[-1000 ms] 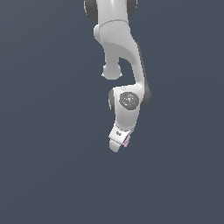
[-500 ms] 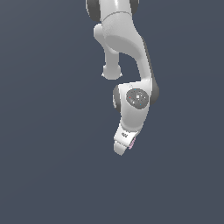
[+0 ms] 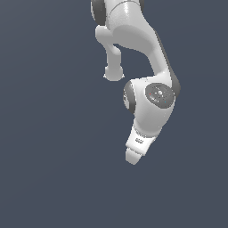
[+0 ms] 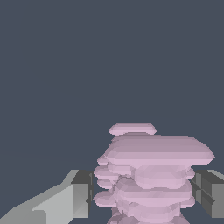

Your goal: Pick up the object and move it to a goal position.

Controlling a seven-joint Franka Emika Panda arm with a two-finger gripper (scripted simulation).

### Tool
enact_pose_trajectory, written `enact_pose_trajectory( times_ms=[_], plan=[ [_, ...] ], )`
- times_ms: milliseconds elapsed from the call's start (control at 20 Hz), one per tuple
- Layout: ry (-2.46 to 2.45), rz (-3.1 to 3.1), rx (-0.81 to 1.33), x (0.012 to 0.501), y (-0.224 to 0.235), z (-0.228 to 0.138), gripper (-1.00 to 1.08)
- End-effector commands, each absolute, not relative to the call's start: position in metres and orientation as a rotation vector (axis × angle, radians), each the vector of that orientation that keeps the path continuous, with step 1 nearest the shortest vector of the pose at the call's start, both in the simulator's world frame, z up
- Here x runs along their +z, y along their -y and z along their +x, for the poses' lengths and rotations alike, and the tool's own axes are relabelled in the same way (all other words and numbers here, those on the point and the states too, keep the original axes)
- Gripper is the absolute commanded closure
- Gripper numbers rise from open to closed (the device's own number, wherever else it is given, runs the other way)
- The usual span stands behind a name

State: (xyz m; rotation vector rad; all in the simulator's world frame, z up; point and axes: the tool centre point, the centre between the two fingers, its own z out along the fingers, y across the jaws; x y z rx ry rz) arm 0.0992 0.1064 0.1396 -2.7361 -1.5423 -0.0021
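- Object (image 4: 148, 175) is sitting between my gripper (image 4: 144, 192) fingers (image 4: 76, 197), apparently clenched on it.
- I'm reading this as the carry step; arm (image 3: 147, 89) is hanging gripper at 6 o'clock.
- Next: I'm keeping squeeze, heading goalward; goal unseen.

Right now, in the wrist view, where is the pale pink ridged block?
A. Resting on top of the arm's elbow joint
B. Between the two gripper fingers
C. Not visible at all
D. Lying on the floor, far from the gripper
B: the wrist view shows the pink block sitting between the gripper fingers, one on each side of it.
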Motion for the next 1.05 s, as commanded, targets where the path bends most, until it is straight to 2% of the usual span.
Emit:
enact_pose_trajectory(
  times_ms=[0,450,1000],
  plan=[
    [1.542,-2.736,-0.001,0.152,-0.113,0.108,1.08],
    [1.542,-2.737,0.000,0.180,-0.129,0.130,1.08],
    [1.542,-2.737,0.000,0.188,-0.134,0.138,1.08]
  ],
)
